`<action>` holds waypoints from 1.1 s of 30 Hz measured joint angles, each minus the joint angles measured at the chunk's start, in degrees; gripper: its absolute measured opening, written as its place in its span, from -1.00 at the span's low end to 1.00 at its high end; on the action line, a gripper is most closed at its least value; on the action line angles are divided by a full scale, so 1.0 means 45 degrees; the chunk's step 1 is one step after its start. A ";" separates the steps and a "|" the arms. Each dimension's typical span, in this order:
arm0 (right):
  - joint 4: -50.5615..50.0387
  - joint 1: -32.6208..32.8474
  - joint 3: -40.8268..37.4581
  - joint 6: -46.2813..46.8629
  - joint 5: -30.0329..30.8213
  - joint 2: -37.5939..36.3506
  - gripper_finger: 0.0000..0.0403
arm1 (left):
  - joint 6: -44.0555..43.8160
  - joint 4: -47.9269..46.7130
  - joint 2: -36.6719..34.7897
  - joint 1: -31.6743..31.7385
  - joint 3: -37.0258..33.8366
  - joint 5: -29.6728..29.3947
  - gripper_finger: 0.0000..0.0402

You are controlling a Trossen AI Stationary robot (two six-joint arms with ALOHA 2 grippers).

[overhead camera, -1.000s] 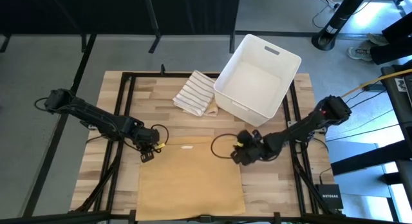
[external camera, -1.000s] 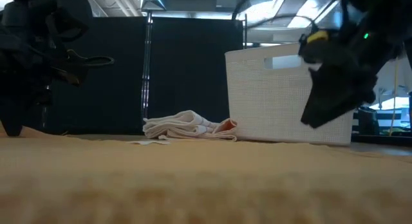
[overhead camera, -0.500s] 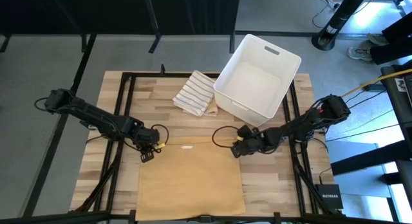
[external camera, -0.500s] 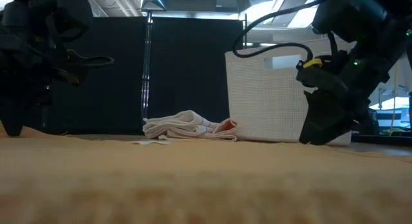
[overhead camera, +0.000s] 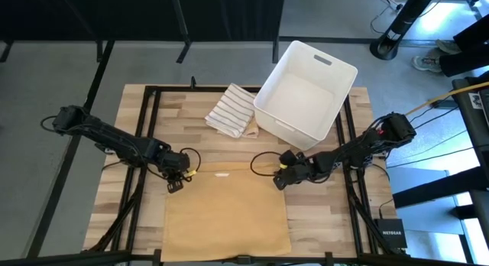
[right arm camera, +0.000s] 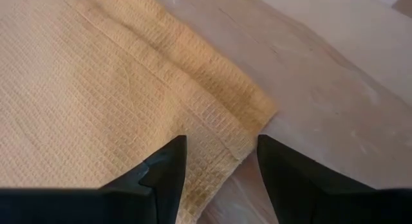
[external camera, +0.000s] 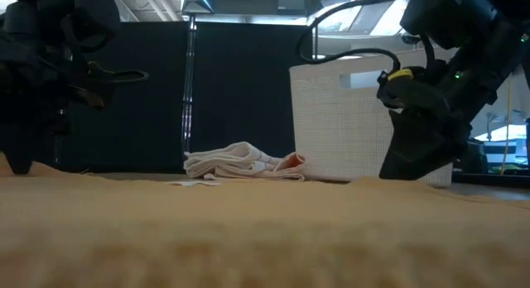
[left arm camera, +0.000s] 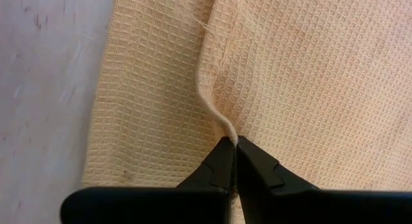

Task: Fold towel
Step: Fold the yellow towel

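Observation:
A tan waffle-weave towel (overhead camera: 225, 209) lies spread flat on the wooden table, near its front edge. My left gripper (overhead camera: 174, 182) stands at the towel's far left corner, shut on a small ridge of the cloth (left arm camera: 235, 150). My right gripper (overhead camera: 280, 182) is low at the towel's far right corner (right arm camera: 257, 108). It is open (right arm camera: 222, 143), with one finger over the cloth and the other over bare wood beside the towel's edge. My left gripper pinches a raised fold (left arm camera: 219, 118) of the towel between its two fingertips, near the far left corner and a little in from the left edge. The fingers come steeply from above. The rest of the towel lies flat on the table. My right gripper straddles the towel's right edge, but I cannot tell whether its fingers touch the cloth.
A white plastic basket (overhead camera: 306, 94) stands at the back right, close behind my right arm. A folded striped towel (overhead camera: 231, 109) lies to its left at the back. Bare wood shows left and right of the tan towel.
My right gripper has sunk toward the table and gone a little toward the table's left, arriving at the towel's far right corner. The towel has kept its place.

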 joint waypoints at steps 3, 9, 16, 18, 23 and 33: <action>0.0005 0.0005 0.0000 -0.0005 0.0029 0.0000 -0.04 | 0.0002 -0.0004 0.0000 0.0002 -0.0003 -0.0003 -0.97; 0.0424 0.0005 0.0000 -0.0657 -0.0493 0.0000 -0.19 | 0.0027 -0.0004 0.0000 0.0002 0.0000 -0.0002 -0.99; 0.1806 0.0005 0.0005 -0.1751 -0.0730 0.0000 -0.40 | 0.0051 -0.0004 0.0000 -0.0003 0.0002 -0.0002 -0.98; 0.2090 0.0005 0.0005 -0.2033 -0.0875 0.0000 -0.42 | 0.0051 -0.0004 0.0000 0.0002 -0.0001 -0.0002 -0.99; 0.3109 0.0005 0.0009 -0.2669 -0.1252 0.0000 -0.43 | 0.0051 -0.0009 0.0000 -0.0003 0.0002 -0.0002 -0.97; 0.3729 0.0005 0.0015 -0.3088 -0.1596 0.0297 -0.33 | 0.0177 -0.0004 0.0000 0.0002 0.0001 -0.0002 -0.98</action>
